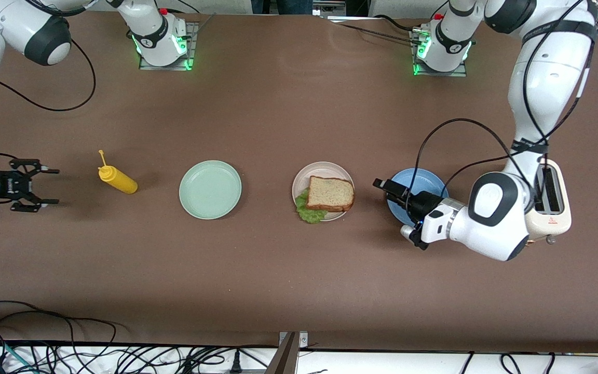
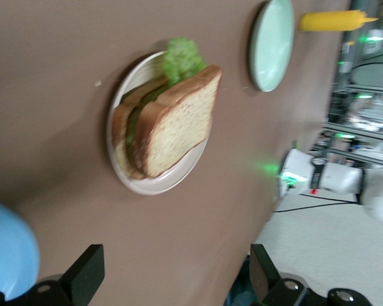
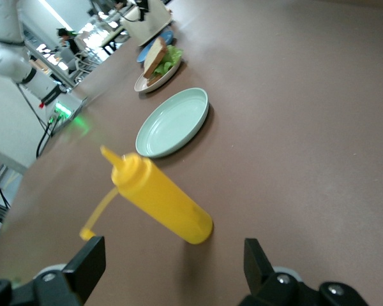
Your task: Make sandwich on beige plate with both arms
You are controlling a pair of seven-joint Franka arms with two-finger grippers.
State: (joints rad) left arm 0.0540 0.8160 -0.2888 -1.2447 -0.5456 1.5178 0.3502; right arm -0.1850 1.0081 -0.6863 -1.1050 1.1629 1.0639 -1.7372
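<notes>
The sandwich (image 1: pixel 329 197) lies clear of spread fingers (image 2: pixel 84 275).

Lighting was even and bright, from overhead. The brown table (image 1: pixel 278 119) showed a faint pale sheen near the arm bases. Shadows were soft and short: a dim patch beside the yellow bottle (image 1: pixel 117 179), a thin dark rim under the green plate (image 1: pixel 210 189) and the beige plate (image 1: pixel 323 191). Green lamps glowed at both bases and tinted the table there. The front view was sharp. The left wrist view was smeared; the sandwich (image 2: pixel 166 127) and the blue plate (image 2: pixel 9 245) looked soft. The right wrist view's background was washed out.
</notes>
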